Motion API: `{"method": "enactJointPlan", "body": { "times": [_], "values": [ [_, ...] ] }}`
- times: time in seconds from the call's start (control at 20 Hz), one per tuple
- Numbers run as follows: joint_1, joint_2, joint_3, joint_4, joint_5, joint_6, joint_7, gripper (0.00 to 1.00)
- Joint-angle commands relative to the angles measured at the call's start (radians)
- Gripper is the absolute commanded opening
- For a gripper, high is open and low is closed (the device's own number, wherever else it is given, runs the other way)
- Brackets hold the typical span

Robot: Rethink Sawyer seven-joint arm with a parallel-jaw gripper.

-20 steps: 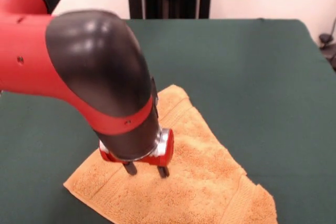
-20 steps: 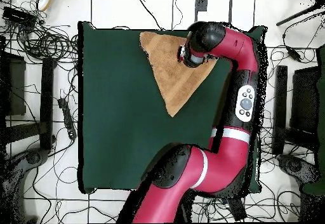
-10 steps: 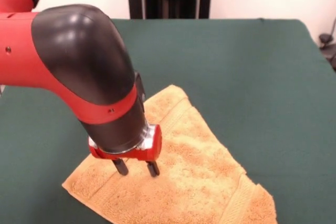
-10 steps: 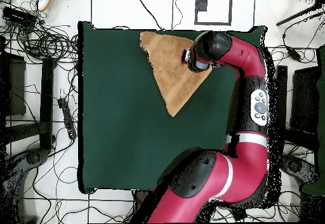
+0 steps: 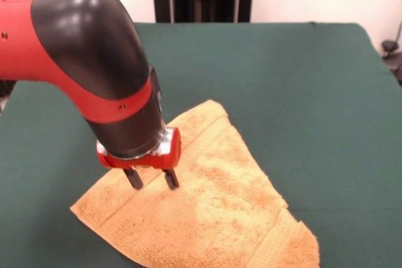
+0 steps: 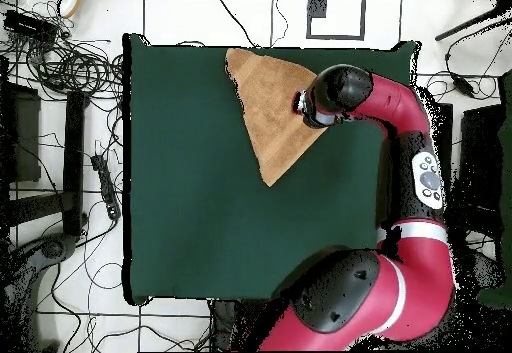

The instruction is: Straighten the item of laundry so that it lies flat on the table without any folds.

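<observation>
The red and black robot arm (image 5: 81,61) reaches down over the large rectangular table covered in dark green felt-like cloth (image 5: 301,80), and its gripper (image 5: 151,179) points straight down at the small golden-orange terry-cloth towel (image 5: 226,211). In the front view the two dark fingers (image 5: 133,179) stand spread apart with a clear gap between them and nothing held in that gap; their tips sit at or just above the pile of the towel, and whether they press into the cloth cannot be told. A flat woven band (image 5: 188,149) of the towel runs diagonally directly beneath the jaws and on past them toward the towel's upper corner. The greater part of the towel lies to the picture's right of and below the jaws, reaching the lower edge of the front view, where a second woven band (image 5: 276,243) crosses it; a smaller part extends to the picture's left of the jaws and ends in a corner (image 5: 78,208) on the green cloth. In the overhead view the towel (image 6: 265,109) appears as a triangle, with one side along the table (image 6: 180,199) edge at the picture's top and its point directed toward the middle of the table; the gripper (image 6: 303,103) is above the triangle's right-hand side, mostly hidden by the wrist of the arm (image 6: 400,179). The triangular outline indicates that the towel is folded over on itself rather than spread out square.
</observation>
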Motion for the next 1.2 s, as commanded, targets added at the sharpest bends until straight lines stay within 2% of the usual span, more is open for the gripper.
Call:
{"method": "enactJointPlan", "body": {
  "times": [0.05, 0.75, 1.2],
  "values": [
    [-0.034, -0.045, 0.034, 0.304, -0.101, -0.058, -0.395, 1.0],
    [-0.086, -0.092, 0.061, 0.429, -0.17, -0.14, -0.382, 1.0],
    [-0.126, -0.099, 0.078, 0.458, -0.202, -0.17, -0.399, 1.0]
  ]
}}
